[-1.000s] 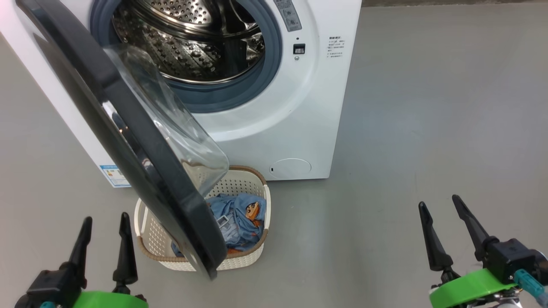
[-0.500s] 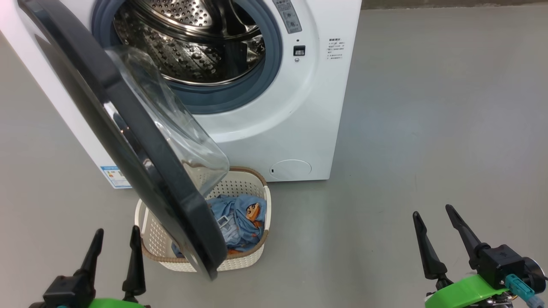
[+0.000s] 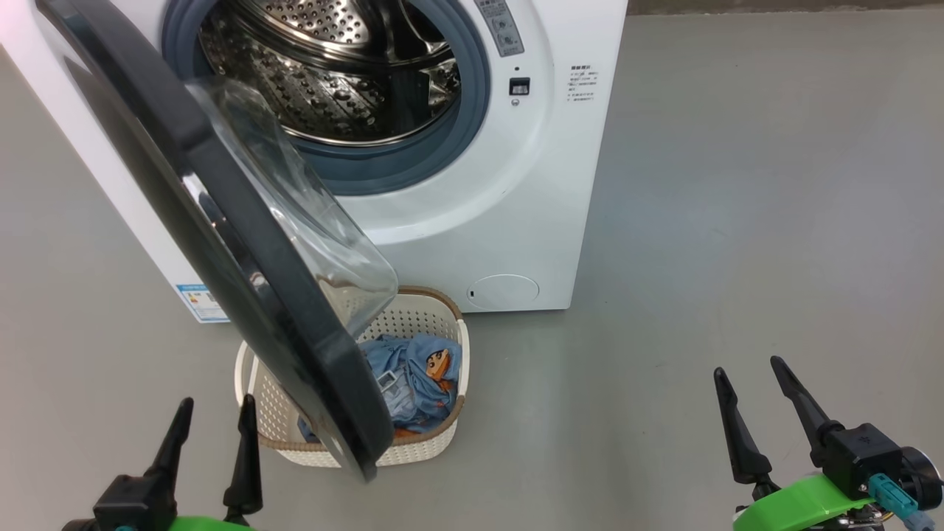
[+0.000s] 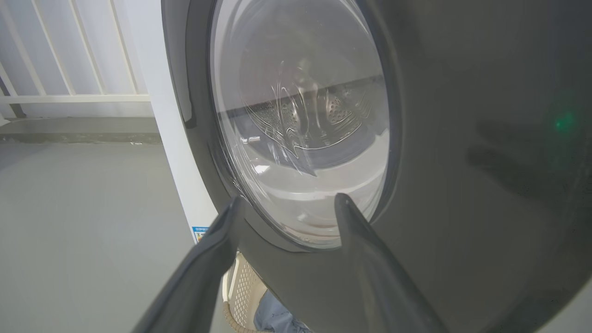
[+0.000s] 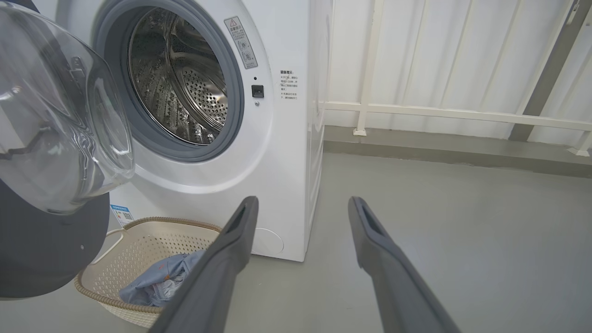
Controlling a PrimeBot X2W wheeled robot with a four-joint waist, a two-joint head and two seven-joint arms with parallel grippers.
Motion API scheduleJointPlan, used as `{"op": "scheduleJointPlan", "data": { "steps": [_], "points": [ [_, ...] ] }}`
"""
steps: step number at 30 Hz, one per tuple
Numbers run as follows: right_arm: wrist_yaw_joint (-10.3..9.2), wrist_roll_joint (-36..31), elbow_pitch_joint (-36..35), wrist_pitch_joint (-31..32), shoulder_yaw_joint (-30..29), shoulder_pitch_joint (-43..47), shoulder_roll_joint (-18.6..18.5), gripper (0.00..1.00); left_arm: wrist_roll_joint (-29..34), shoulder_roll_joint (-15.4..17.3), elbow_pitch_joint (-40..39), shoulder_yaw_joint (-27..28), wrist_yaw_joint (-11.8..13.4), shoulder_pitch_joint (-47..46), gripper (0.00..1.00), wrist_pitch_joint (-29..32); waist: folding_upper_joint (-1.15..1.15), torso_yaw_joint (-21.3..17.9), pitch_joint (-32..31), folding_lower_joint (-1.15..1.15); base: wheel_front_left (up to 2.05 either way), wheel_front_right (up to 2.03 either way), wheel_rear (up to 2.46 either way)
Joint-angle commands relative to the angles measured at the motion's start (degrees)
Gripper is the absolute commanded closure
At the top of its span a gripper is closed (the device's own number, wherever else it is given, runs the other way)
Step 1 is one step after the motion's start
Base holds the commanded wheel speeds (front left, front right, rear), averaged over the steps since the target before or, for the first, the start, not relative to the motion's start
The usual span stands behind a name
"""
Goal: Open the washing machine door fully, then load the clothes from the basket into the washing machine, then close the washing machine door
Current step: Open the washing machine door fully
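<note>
The white washing machine (image 3: 516, 192) (image 5: 282, 152) stands ahead with its steel drum (image 3: 332, 66) (image 5: 180, 78) exposed. Its black-rimmed door (image 3: 243, 243) (image 4: 462, 138) (image 5: 51, 249) swings out toward me, hanging over the cream basket (image 3: 420, 451) (image 5: 152, 240) on the floor. Light blue clothes (image 3: 413, 380) (image 5: 157, 282) with an orange print lie in the basket, partly hidden by the door. My left gripper (image 3: 215, 419) (image 4: 286, 208) is open at the lower left, just outside the door. At the lower right, my right gripper (image 3: 745, 380) (image 5: 300, 208) is open over bare floor.
Grey floor (image 3: 737, 221) spreads to the right of the machine. A white railing and pale wall (image 5: 439, 111) run behind it. A blue label sticker (image 3: 200, 301) sits low on the machine's left.
Both grippers have drawn back down the head view. The left one has also shifted right, toward the basket. The door and basket have not moved.
</note>
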Motion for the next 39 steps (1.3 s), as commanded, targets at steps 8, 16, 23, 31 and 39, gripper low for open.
{"op": "scheduleJointPlan", "data": {
  "steps": [8, 16, 23, 31, 39],
  "points": [
    [0.09, 0.11, -0.41, -0.69, 1.29, -1.19, 0.03, 0.00, -0.02, 0.95, -1.44, 1.30, -0.54, -0.97, 0.00, -0.37, 0.00, 0.14, -0.01, 0.00, 0.00, 0.00, 0.00],
    [0.09, 0.45, -0.23, -0.69, 1.14, -1.38, 0.09, 0.00, -0.28, 0.95, -2.05, 0.66, -1.25, -1.05, 0.00, -0.37, 0.00, 0.11, 0.13, 0.00, 0.00, 0.00, 0.00],
    [0.09, 0.76, -0.09, -0.69, 1.05, -1.29, 0.06, 0.00, -0.87, 0.95, -1.77, -0.39, -1.79, -1.21, 1.00, -0.37, 0.00, 0.10, 0.24, 0.00, 0.00, 0.00, 0.00],
    [0.09, 1.65, 0.21, -0.69, 1.15, -1.22, 0.07, 0.00, -2.69, 0.95, -7.20, 1.25, -2.05, -2.57, 1.00, -0.37, 0.00, 0.24, 0.49, 0.00, 0.00, 0.00, 0.00],
    [0.09, 1.97, 0.62, -0.69, 1.44, -1.22, -0.02, 0.00, -2.92, 0.95, -21.06, 3.37, -1.82, -6.31, 1.00, -0.37, 0.00, 0.06, 0.28, 0.00, 0.00, 0.00, 0.00]
  ]
}}
